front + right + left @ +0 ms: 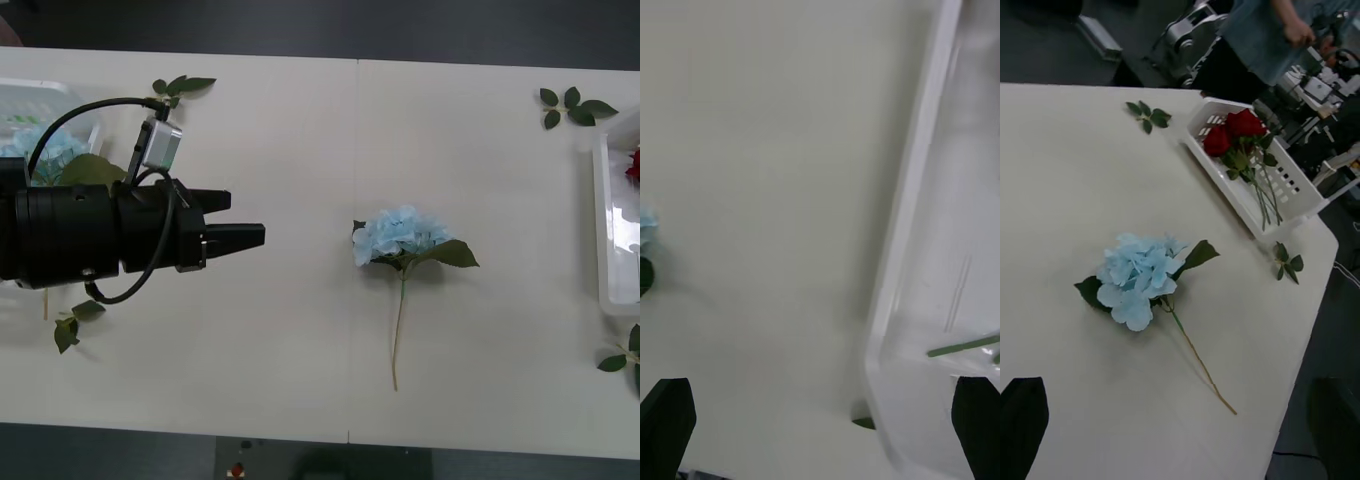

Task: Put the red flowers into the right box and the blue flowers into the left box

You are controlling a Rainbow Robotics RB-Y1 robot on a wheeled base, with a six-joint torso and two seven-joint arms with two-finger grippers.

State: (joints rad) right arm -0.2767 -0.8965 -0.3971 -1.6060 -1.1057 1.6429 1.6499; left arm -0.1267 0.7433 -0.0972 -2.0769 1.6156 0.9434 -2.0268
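One blue flower (400,235) lies in the middle of the table, its stem toward the near edge; the left wrist view has it as blue flower (1139,277). My left gripper (245,218) hovers open and empty to its left, fingers (1022,420) apart. Behind that arm, the left box (40,100) holds a blue bloom (50,150). The right box (612,230) at the far right holds the red flowers (1232,135). My right gripper (820,427) is open, hovering well above the right box's rim (902,225), where a green stem (962,346) lies inside.
Loose leaf sprigs lie on the table: one at the back left (180,88), one at the back right (575,105), one front left (72,325) and one by the right box's near end (620,360). The table's near edge (340,435) is close.
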